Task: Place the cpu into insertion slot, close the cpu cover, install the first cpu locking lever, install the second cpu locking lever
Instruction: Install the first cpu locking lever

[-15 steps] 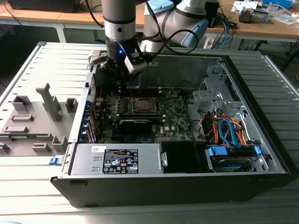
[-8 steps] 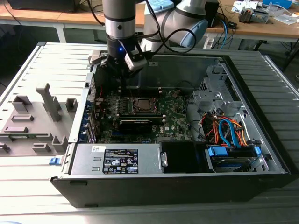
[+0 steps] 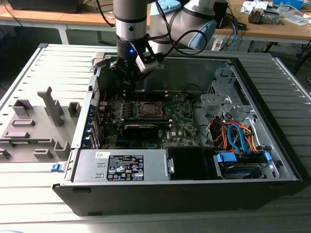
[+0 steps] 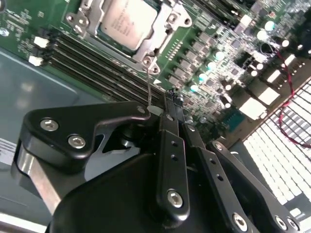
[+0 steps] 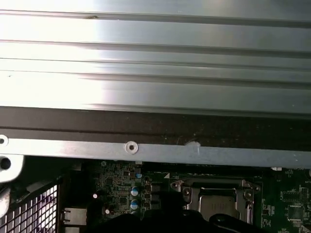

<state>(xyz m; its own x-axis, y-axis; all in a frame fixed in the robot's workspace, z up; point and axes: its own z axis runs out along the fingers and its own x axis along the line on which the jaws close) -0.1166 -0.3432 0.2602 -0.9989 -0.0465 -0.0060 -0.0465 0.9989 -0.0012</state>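
Cpu point(image 4: 127, 22), silver-grey and square (cover point(image 4: 167, 26) framing it), sits in its socket; pincer point(image 4: 171, 99) pressed together.

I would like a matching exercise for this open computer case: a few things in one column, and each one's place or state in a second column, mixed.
Things:
1. cpu
2. gripper
3. power supply
4. blue cables

Places or states:
A. near wall of case, labelled
B. seated in socket, cover frame around it
C. exterior view's right, by drive bay
D. above motherboard, fingers together

Pairs: 1-B, 2-D, 3-A, 4-C
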